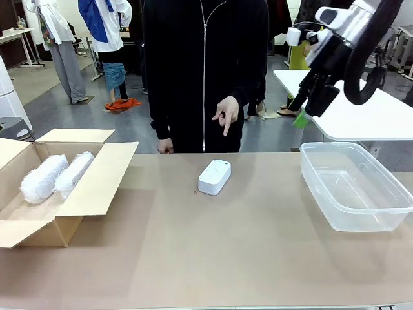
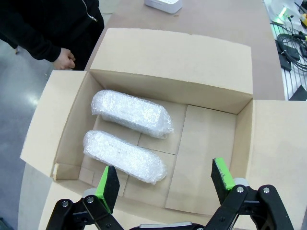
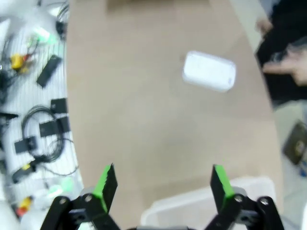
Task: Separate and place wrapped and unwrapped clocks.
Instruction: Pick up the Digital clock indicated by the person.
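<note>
The bare clock (image 1: 214, 176) lies mid-bench, long axis toward the person, nearer the right end effector (image 1: 303, 111), whose fingers stand apart above the bin (image 1: 381, 210).

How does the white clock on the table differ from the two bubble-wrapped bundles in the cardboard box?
The white clock is bare, smooth plastic; the two bundles are covered in whitish bubble wrap. The clock lies alone on the open table, in front of the person; the bundles lie side by side inside the cardboard box. The clock looks flatter and somewhat smaller than either bundle. All three are whitish, oblong and lying flat, and no gripper touches them.
</note>
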{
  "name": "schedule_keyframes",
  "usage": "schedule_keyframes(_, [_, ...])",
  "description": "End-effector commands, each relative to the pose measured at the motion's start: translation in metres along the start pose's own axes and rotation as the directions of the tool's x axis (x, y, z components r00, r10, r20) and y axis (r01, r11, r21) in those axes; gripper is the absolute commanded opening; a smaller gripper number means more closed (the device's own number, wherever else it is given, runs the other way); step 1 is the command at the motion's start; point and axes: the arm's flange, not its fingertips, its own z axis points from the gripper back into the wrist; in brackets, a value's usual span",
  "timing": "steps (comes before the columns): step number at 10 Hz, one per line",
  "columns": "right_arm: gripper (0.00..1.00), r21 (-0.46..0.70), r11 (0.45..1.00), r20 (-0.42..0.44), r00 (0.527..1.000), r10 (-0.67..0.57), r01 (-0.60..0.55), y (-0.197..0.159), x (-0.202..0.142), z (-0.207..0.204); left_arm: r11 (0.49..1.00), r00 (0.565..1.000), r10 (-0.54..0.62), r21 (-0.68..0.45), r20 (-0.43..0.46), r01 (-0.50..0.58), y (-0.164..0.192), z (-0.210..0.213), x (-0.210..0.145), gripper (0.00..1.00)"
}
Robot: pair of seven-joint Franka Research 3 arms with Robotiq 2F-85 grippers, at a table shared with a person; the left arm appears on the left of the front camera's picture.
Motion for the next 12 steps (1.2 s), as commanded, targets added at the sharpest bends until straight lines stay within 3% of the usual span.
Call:
schedule_keyframes(1, [1.0,-0.041,0.988,-0.109,0.982,-0.152,0.149,0.006,0.019,-0.017,1.0,1.0,-0.001,-0.002,0.011,0.001,0.0,0.001,-0.001,1.0])
schedule_keyframes(3, [1.0,-0.125,0.982,-0.233,0.958,-0.169,0.143,0.017,0.05,-0.034,1.0,1.0,-0.001,-0.002,0.011,0.001,0.0,0.001,-0.001,1.0])
schedule_keyframes(4, [1.0,-0.234,0.953,-0.277,0.926,-0.256,0.194,0.02,0.064,-0.04,1.0,1.0,-0.001,-0.002,0.011,0.001,0.0,0.001,-0.001,1.0])
schedule_keyframes(7, [1.0,-0.375,0.851,-0.347,0.796,-0.496,0.368,0.02,0.095,-0.06,1.0,1.0,-0.001,-0.002,0.011,0.001,0.0,0.001,-0.001,1.0])
schedule_keyframes(9, [1.0,-0.471,0.73,-0.34,0.661,-0.669,0.496,-0.001,0.108,-0.084,1.0,1.0,-0.001,-0.002,0.011,0.001,0.0,0.001,-0.001,1.0])
schedule_keyframes(10, [1.0,-0.444,0.713,-0.338,0.635,-0.695,0.543,-0.008,0.117,-0.094,1.0,1.0,-0.001,-0.002,0.011,0.001,0.0,0.001,-0.001,1.0])
schedule_keyframes(12, [1.0,-0.371,0.701,-0.313,0.629,-0.712,0.609,-0.013,0.141,-0.11,1.0,1.0,-0.001,-0.002,0.011,0.001,0.0,0.001,-0.001,1.0])
